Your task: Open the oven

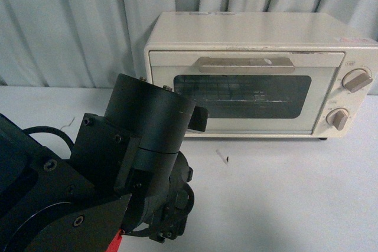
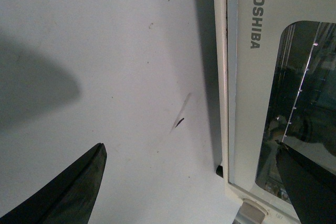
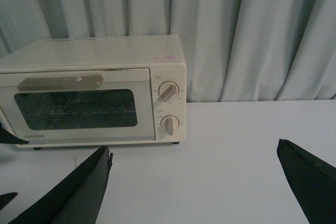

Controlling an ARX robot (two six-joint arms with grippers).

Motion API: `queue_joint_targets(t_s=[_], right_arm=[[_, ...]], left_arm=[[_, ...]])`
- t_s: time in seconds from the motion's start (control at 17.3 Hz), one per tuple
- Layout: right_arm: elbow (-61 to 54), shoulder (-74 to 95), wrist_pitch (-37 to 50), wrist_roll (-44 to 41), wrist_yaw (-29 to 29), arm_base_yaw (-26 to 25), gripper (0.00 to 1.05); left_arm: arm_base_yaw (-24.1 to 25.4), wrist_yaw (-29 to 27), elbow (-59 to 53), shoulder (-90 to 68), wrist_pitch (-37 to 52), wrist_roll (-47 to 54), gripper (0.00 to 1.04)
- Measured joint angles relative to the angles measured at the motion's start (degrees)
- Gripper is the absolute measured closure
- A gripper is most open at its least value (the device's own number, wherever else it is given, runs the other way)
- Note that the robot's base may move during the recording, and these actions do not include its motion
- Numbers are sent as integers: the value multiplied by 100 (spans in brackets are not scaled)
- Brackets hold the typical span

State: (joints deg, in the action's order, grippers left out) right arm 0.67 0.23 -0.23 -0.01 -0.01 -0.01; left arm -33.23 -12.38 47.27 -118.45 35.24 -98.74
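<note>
Toward the upper right of the front frame, the oven point(image 1: 260, 75) stands on the white worktop point(image 1: 283, 193) against a grey curtain point(image 1: 71, 28). Its door point(image 1: 236, 123) is shut, and the wide beige handle point(image 1: 246, 65) runs across the top of the door.

The bulky left arm point(image 1: 136, 146) fills the lower left of that frame. It hides the oven's lower left corner. The left tool point(image 2: 190, 149) is spread wide and grips nothing. Its wrist camera shows it close to the bottom edge of the door, with one finger in front of the window point(image 2: 310, 93). Whether that finger touches the glass cannot be told. The right tool point(image 3: 194, 147) is also spread wide and empty, well back from the oven with bare worktop between them.

The main risk is height. The left tool sits low by the door's base while the handle lies near the top, so a careless rise could drag a finger across the glass. The oven looks light, so a hard or skewed pull on the handle could slide or tip it forward. A shallow hold could slip off the bar.
</note>
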Motion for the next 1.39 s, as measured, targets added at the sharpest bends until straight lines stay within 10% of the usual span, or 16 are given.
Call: queue_joint_targets(t_s=[1.39], right_arm=[[0,0,0,0,2,0,6]], left_arm=[[-212,48,76,-444,227,4,7]])
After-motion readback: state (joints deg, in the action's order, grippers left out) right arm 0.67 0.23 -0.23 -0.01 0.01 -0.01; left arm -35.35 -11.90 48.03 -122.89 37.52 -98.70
